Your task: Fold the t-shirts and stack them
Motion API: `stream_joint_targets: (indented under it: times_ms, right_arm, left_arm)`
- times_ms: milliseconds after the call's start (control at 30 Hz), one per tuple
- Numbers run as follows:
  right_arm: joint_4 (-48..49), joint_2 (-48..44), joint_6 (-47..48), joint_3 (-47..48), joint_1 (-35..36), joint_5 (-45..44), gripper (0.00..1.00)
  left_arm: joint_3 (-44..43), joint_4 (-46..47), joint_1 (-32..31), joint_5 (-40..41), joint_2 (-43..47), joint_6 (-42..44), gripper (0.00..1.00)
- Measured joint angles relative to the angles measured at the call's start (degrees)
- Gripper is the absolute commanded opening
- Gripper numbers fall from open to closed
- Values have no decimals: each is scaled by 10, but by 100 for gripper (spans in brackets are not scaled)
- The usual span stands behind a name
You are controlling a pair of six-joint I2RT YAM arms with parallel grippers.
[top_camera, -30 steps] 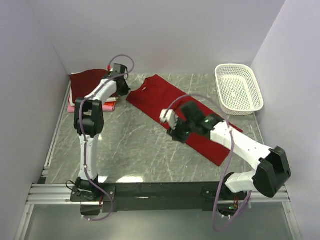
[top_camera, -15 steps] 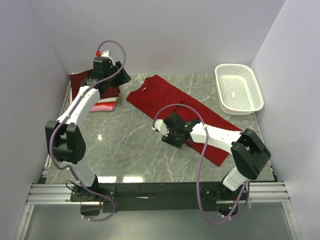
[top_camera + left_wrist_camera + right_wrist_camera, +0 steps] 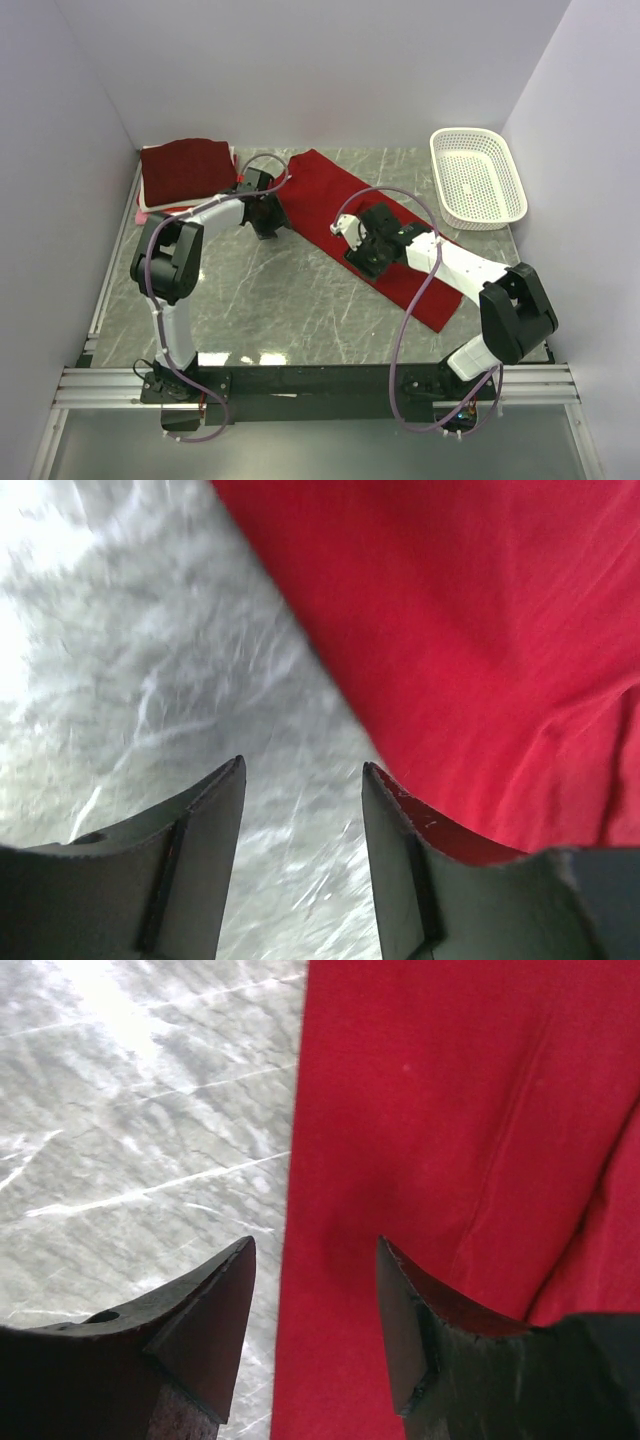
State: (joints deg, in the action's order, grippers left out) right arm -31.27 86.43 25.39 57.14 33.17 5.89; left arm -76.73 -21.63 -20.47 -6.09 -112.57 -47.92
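Several folded shirts (image 3: pixel 187 170), dark maroon on top with pink and white beneath, sit stacked in the far left corner of the marble table (image 3: pixel 260 290). Just right of the stack, the left gripper (image 3: pixel 268 222) is low at the upper left edge of the red t-shirt (image 3: pixel 330 185). Its jaws are spread, one finger over bare marble and the other over cloth, pinching nothing. The red t-shirt lies flat, diagonally across the middle of the table. Further right, the right gripper (image 3: pixel 360 258) is spread likewise astride the shirt's near long edge, holding nothing. A white basket (image 3: pixel 478 177) stands in the far right corner.
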Motion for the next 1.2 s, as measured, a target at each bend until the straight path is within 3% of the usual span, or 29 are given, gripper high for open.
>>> stream_joint_targets:
  times_ms: [267,400,500,700,933,967,1000,1100,1200]
  right_arm:
    - [-5,-1,0,0,-1,28,58]
    - [-7,-1,0,0,-1,34,58]
    - [-9,-2,1,0,-1,39,58]
    - [-18,-3,16,0,-1,62,58]
    - [-24,-13,33,-2,40,75,58]
    - [-23,-13,34,-2,53,73,58]
    - [-23,-13,34,-2,65,71,58]
    - [-21,-12,34,-2,92,66,59]
    - [-20,-12,34,-2,101,60,59]
  left_arm:
    - [-53,19,8,19,-54,-37,40]
    - [-88,18,8,30,-84,-39,10]
    - [-107,9,10,39,-97,-37,0]
    - [-156,-19,22,66,-121,-2,0]
    - [-220,-61,84,64,-148,73,3]
    - [-232,-63,94,53,-152,90,11]
    - [-240,-66,101,42,-153,106,25]
    - [-246,-61,113,8,-147,145,43]
    - [-235,-55,110,-32,-119,174,47]
